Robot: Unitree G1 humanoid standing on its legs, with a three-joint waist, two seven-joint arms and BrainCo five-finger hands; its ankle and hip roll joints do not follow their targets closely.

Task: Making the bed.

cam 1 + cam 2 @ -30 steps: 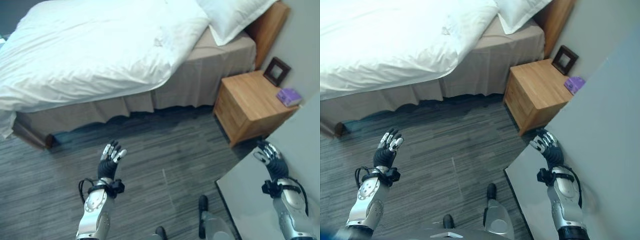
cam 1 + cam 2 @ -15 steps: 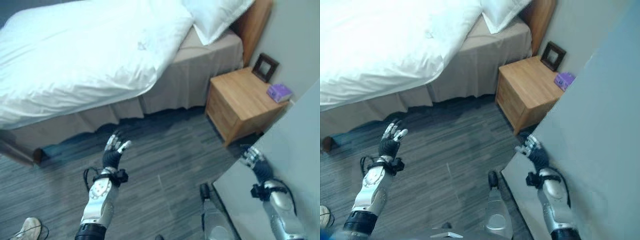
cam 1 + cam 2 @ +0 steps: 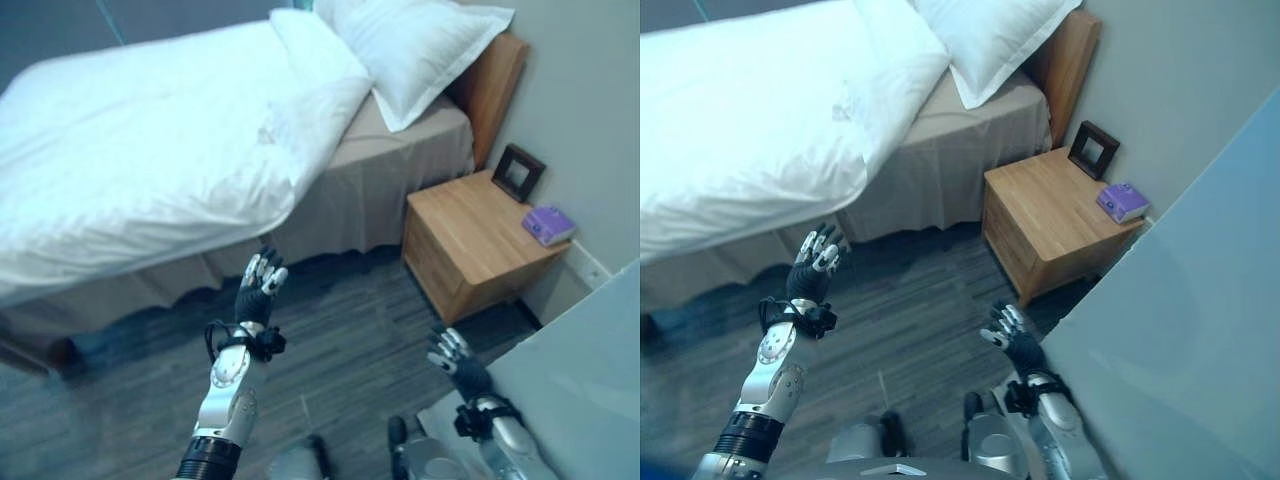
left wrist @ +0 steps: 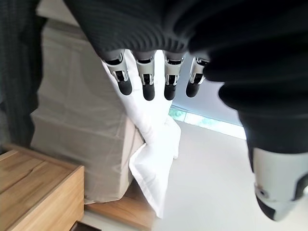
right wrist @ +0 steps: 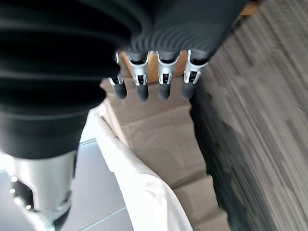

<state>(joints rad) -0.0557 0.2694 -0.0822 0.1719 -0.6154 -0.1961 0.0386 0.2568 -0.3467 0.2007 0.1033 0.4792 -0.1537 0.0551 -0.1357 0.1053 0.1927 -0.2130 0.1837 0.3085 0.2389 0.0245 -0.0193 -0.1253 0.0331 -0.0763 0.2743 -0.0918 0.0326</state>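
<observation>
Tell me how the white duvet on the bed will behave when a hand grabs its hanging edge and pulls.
The white duvet is probably floppy: it drapes over the mattress side and creases near its turned-back corner, so it should bunch where it is gripped rather than move as one sheet. It looks puffy, so likely light for its bulk. Pulled from one spot, it may drag unevenly and skew.

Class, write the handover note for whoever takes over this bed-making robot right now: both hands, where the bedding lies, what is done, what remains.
Left hand: open, empty, raised toward the bed's side, touching nothing.
Right hand: open, empty, low over the grey striped floor.
White duvet: spread over the bed, its edge draped down the near side, its top corner folded back by the white pillow at the wooden headboard.
Done: nothing visibly handled.
Left: reach the duvet, pull it straight up to the pillow.
</observation>
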